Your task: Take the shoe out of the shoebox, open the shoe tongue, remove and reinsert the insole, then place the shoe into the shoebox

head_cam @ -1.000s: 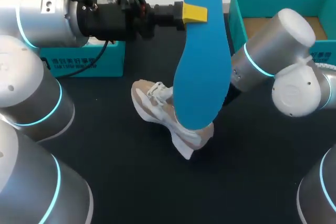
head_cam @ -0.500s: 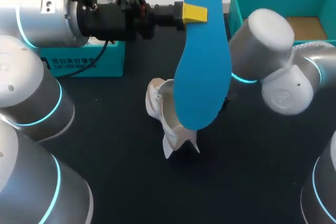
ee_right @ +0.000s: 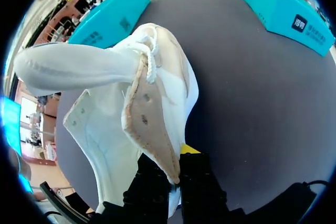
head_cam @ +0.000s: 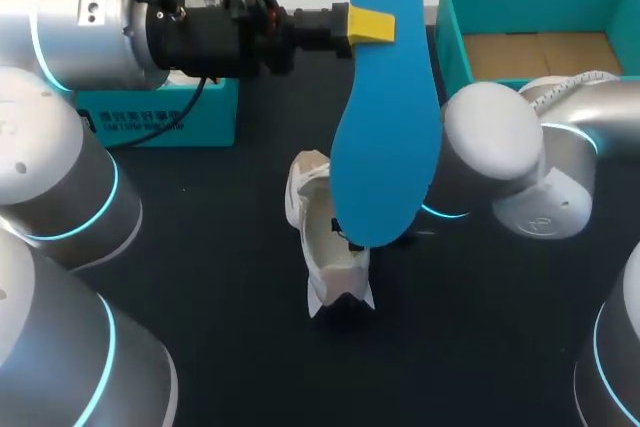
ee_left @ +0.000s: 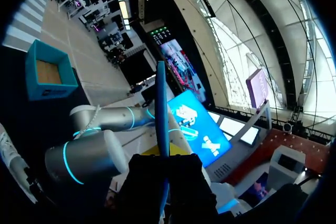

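A long blue insole [head_cam: 385, 117] hangs upright over the table, with my left gripper [head_cam: 368, 25] shut on its upper part. In the left wrist view the insole [ee_left: 161, 103] shows edge-on between that gripper's [ee_left: 164, 157] fingers. Below it a white and beige shoe [head_cam: 325, 247] stands tilted on the dark table, its opening facing up. My right gripper [ee_right: 176, 169] is shut on the rim of the shoe [ee_right: 131, 93], whose tongue is folded outward. In the head view the insole hides most of the right gripper; only bits of its fingers show.
The teal shoebox [head_cam: 452, 37] stands open at the back right, with a brown cardboard floor. A second teal shoebox stands at the back left, under my left arm. The dark tabletop [head_cam: 250, 347] spreads out in front of the shoe.
My right arm swung forward and turned the shoe from lying slantwise on its side to standing with its opening up. The left arm and the insole kept still.
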Controlling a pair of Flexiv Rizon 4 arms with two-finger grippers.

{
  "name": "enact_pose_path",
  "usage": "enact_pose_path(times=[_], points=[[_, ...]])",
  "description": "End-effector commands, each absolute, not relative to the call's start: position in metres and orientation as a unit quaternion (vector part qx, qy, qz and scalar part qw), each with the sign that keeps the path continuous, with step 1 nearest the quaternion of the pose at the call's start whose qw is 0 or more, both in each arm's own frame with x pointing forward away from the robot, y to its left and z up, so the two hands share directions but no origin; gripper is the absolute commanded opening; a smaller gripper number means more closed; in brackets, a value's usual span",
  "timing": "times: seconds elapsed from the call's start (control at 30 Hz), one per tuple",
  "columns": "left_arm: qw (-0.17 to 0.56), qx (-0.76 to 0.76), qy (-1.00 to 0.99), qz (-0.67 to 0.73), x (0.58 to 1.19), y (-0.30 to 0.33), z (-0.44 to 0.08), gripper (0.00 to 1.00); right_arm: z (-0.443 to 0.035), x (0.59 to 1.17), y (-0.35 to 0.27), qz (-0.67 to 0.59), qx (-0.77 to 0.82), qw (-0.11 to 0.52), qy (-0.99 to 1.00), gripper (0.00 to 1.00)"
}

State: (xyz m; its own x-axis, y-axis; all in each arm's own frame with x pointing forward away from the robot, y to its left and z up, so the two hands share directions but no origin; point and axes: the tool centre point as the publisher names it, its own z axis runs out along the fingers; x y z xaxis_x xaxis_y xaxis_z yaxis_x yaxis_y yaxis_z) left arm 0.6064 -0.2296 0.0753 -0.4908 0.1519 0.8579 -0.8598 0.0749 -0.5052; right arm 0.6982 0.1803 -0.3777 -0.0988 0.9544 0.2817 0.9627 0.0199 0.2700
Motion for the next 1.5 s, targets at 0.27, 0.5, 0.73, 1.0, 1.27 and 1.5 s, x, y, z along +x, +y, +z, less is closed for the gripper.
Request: enact_pose_path(times=[0.27, 0.5, 0.73, 1.0, 1.27, 1.5], points=[[0.412, 0.292, -0.606, 0.615, 0.606, -0.232, 0.074, 0.0, -0.397, 0.696, 0.182, -0.189, -0.694, 0.03, -0.694, 0.0], [0.412, 0.292, -0.606, 0.615, 0.606, -0.232, 0.074, 0.0, -0.374, 0.683, 0.177, -0.242, -0.689, 0.082, -0.678, 1.0], [0.412, 0.292, -0.606, 0.615, 0.606, -0.232, 0.074, 0.0, -0.359, 0.68, 0.178, -0.313, -0.657, 0.14, -0.672, 1.0], [0.412, 0.292, -0.606, 0.615, 0.606, -0.232, 0.074, 0.0, -0.359, 0.68, 0.178, -0.313, -0.657, 0.14, -0.672, 1.0], [0.412, 0.292, -0.606, 0.615, 0.606, -0.232, 0.074, 0.0, -0.337, 0.675, 0.156, -0.382, -0.659, 0.198, -0.618, 1.0], [0.412, 0.292, -0.606, 0.615, 0.606, -0.232, 0.074, 0.0, -0.29, 0.672, 0.137, -0.394, -0.653, 0.257, -0.594, 1.0]])
